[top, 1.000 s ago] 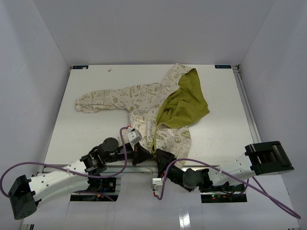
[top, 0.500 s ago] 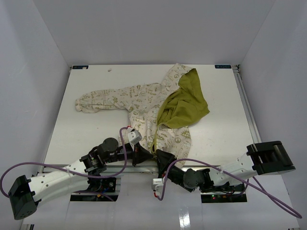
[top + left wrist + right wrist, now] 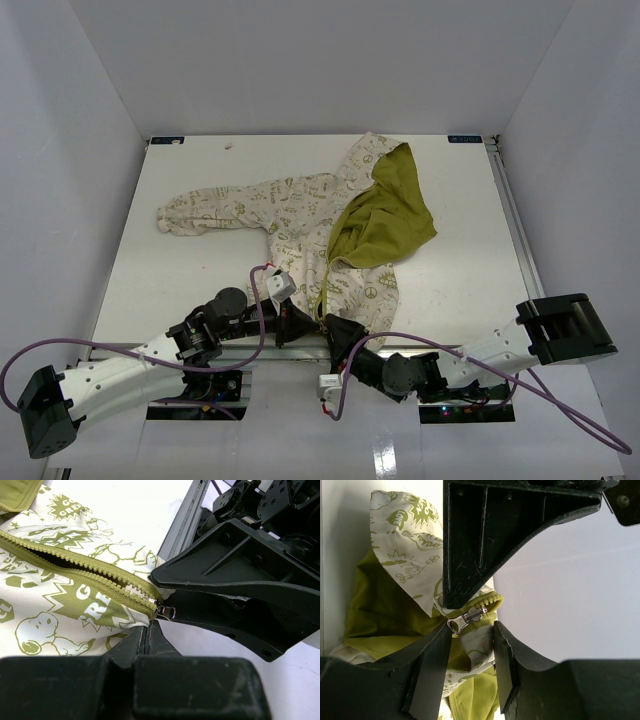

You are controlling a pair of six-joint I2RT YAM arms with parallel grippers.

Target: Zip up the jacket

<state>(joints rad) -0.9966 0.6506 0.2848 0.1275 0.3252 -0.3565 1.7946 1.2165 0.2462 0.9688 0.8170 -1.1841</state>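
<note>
The jacket (image 3: 300,210) lies on the table, cream with green print, its olive lining folded open at the right, hood far, hem near the arms. Its zipper is open up the front. My left gripper (image 3: 303,322) is shut on the hem right beside the zipper's bottom end (image 3: 148,627). The metal zipper slider (image 3: 166,612) sits at that bottom end. My right gripper (image 3: 333,328) is open, its fingers either side of the slider (image 3: 465,620) and the hem fabric (image 3: 471,626), with no grip on them. The two grippers nearly touch.
The white table (image 3: 200,280) is walled by white panels at left, back and right. A metal rail (image 3: 187,515) runs along the near table edge under the grippers. The jacket's left sleeve (image 3: 200,212) stretches out leftward. Purple cables loop by both arms.
</note>
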